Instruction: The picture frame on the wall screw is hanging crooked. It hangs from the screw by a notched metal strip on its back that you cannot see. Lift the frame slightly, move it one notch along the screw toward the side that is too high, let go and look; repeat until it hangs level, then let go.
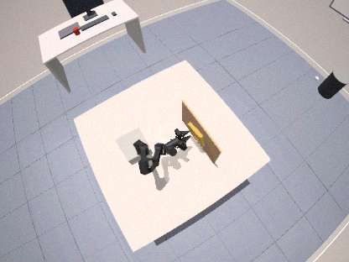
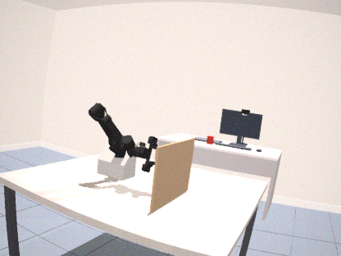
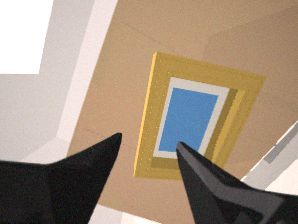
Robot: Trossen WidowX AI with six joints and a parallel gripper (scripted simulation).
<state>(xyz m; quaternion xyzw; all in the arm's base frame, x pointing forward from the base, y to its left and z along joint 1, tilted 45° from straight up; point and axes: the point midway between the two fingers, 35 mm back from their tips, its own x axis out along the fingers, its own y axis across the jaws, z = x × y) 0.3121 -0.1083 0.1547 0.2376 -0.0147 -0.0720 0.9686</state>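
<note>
The yellow picture frame (image 1: 195, 134) (image 3: 158, 100) hangs on the brown upright board (image 1: 211, 153) (image 2: 172, 176) (image 3: 110, 75), with a white mat and a blue picture inside. In the wrist view it looks slightly turned against the board's edges; I cannot tell which side is higher. The screw and the notched strip are hidden. My gripper (image 1: 189, 134) (image 3: 149, 141) is open and empty, close in front of the frame. In the wrist view the left fingertip is over the board left of the frame, and the right one overlaps the blue picture's lower part.
The arm's pale base block (image 1: 127, 143) (image 2: 116, 167) stands on the white table (image 1: 126, 210) (image 2: 102, 209), facing the board. A desk (image 1: 50, 50) (image 2: 266, 155) with a red cup (image 1: 76, 31) (image 2: 210, 139) and a monitor (image 2: 241, 124) stands apart. A black bin (image 1: 329, 87) is on the floor.
</note>
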